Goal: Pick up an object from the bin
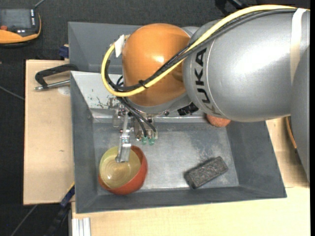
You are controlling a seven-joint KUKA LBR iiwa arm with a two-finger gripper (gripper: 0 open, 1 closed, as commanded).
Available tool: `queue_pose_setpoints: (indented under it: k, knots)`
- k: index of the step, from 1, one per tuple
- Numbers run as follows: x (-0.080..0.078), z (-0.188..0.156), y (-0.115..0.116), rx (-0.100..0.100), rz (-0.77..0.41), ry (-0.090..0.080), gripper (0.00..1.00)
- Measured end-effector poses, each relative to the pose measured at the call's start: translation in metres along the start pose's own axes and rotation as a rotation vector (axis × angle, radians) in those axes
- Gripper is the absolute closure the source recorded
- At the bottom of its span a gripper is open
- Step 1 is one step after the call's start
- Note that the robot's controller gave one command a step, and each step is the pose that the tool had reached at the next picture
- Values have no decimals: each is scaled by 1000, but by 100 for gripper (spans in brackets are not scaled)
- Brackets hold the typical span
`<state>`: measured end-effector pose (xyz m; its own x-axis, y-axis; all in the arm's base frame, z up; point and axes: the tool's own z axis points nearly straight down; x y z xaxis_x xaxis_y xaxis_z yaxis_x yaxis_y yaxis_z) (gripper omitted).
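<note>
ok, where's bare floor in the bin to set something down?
Bare bin floor lies mid-bin, between the red bowl and the dark grey block. Crowded at the view's lower left: the gripper dips into the bowl.

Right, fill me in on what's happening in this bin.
The KUKA arm reaches into the grey bin from the right, with its gripper down inside a red bowl at the lower left. Whether it grips the bowl cannot be told. A dark grey block lies apart, to the bowl's right.
</note>
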<state>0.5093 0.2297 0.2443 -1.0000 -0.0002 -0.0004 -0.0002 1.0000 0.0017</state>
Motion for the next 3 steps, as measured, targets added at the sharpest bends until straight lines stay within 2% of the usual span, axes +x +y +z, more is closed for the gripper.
queue_pose_setpoints:
  k: [1,2,3]
  knots:
    - [-33,177,-20,1,-30,5,0]
    - [-35,172,-18,-4,-30,-4,100]
    - [-60,7,-23,-10,-36,-19,100]
